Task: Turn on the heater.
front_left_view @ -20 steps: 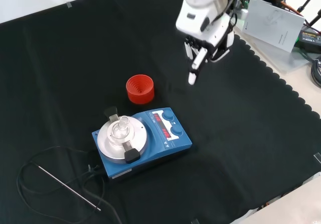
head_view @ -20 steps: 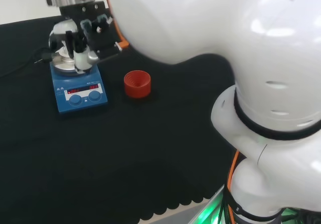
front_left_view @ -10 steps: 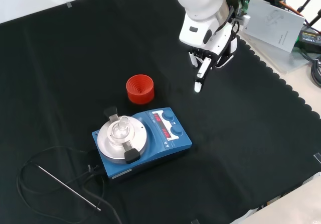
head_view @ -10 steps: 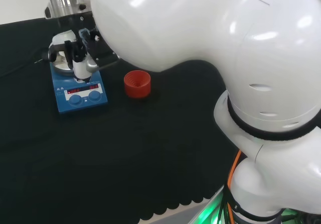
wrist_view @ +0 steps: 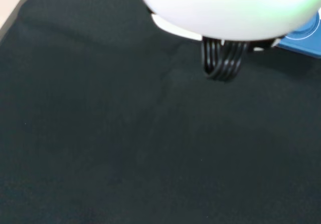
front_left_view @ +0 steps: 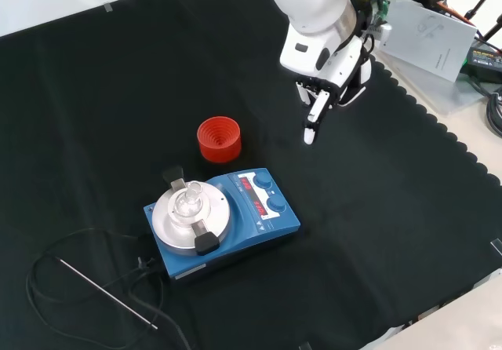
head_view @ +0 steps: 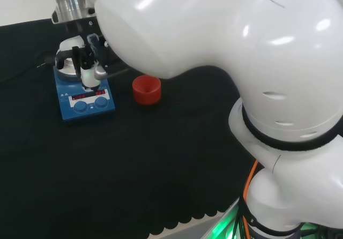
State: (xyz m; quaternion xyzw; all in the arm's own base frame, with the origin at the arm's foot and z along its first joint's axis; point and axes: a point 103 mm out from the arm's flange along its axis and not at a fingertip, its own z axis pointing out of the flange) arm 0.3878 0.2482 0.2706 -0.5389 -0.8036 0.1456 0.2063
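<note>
One finger (front_left_view: 311, 122) held straight down from the hand (front_left_view: 328, 61), the rest curled with nothing gripped, hand poised above bare black cloth (front_left_view: 392, 209) up-right of the blue heater (front_left_view: 235, 216) in the front view, red ribbed stand (front_left_view: 219, 139) set just behind the heater on the counter.

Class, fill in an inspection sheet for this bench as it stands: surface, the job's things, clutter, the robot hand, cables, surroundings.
Surface: black cloth, scalloped edge.
Job's things: blue heater with red displays lit, two knobs in front, small clear glass piece on its round plate.
Clutter: red ribbed ring beside the heater; thin metal rod.
Robot hand: robot hand above the cloth, one finger pointing down, touching nothing.
Cables: black cord looped by the heater.
Surroundings: papers off the cloth.
</note>
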